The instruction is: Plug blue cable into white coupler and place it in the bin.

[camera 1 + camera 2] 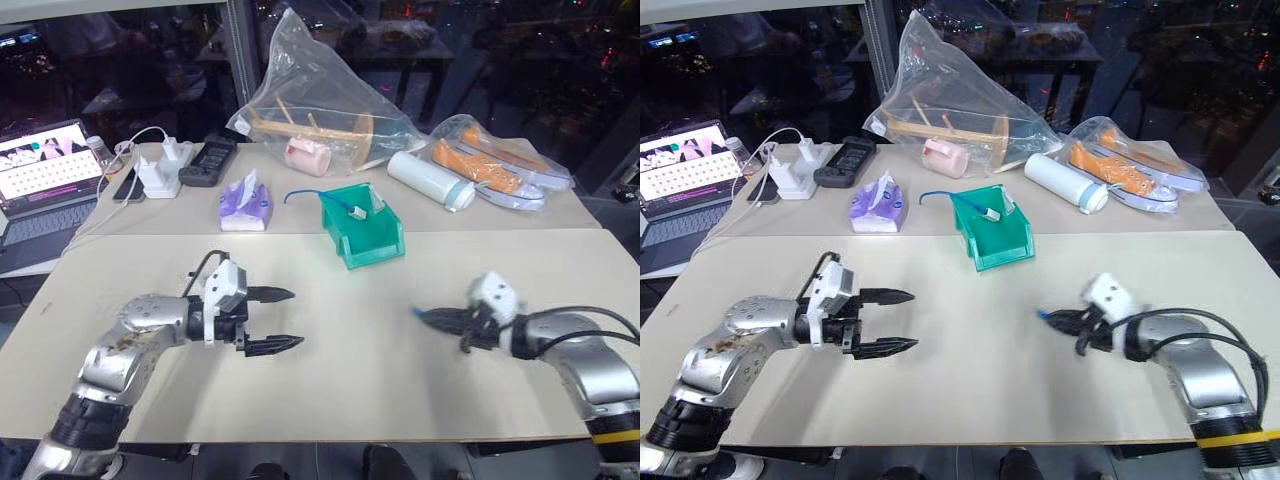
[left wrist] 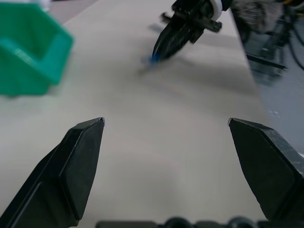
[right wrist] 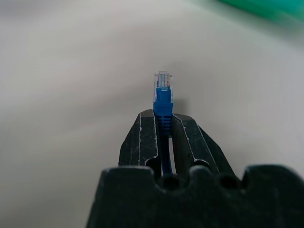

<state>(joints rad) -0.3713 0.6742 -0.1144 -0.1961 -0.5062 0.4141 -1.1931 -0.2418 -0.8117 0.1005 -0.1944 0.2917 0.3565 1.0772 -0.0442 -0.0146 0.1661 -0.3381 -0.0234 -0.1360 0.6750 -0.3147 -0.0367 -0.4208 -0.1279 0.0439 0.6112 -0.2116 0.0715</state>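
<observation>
- Laptop sits open at the far left, off the table's edge.
- White chargers with a white cord, a phone and a black remote lie near the table's far left corner.
- Left gripper hovers over the near left part of the table, fingers spread wide with nothing between them, tips pointing toward the right arm.
- Purple tissue pack lies on the far strip, between the remote and the bin.
- Clear bag behind holds a wooden frame and a pink cup.
- Bin, teal, stands around the middle of the table's far part, cut-away front facing the robot; a thin blue cable tipped with a white block hangs over its rim into it.
- White bottle lies right of the bin, beside a bag with orange shoes.
- Right gripper is low over the near right part of the table, clenched on the blue cable; its clear plug sticks out just past the fingertips, pointing toward the left gripper.
- Coupler: I cannot pick it out.
</observation>
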